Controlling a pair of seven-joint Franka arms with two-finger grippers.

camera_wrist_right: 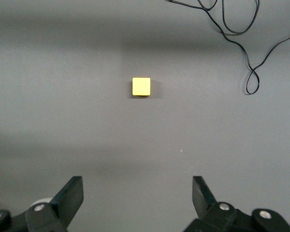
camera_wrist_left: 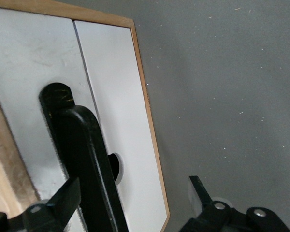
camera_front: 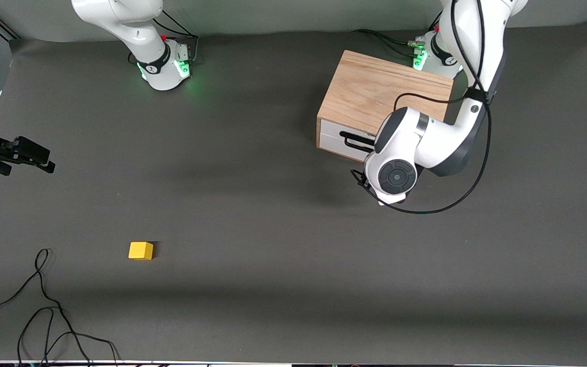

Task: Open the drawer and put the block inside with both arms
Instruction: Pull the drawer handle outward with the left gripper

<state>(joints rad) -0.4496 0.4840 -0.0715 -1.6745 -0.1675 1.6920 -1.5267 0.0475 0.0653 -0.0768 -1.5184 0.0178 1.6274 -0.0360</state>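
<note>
The light oak box [camera_front: 385, 94] stands near the left arm's base, and its white drawer front [camera_front: 337, 140] with a black bar handle [camera_front: 355, 141] looks shut. The left arm's wrist [camera_front: 398, 165] hangs in front of the drawer and hides its gripper there. In the left wrist view my left gripper [camera_wrist_left: 134, 186] is open, with the handle [camera_wrist_left: 82, 159] between its fingers, close to one finger [camera_wrist_left: 67, 198]. The yellow block [camera_front: 140, 250] lies on the mat toward the right arm's end. My right gripper [camera_front: 44, 160] is open and empty, high over the mat, with the block [camera_wrist_right: 141, 86] ahead of it.
Loose black cables [camera_front: 44, 306] lie on the mat near the front camera, at the right arm's end, and also show in the right wrist view [camera_wrist_right: 241, 34]. A black cable [camera_front: 456, 193] loops from the left arm. The grey mat [camera_front: 273, 229] covers the table.
</note>
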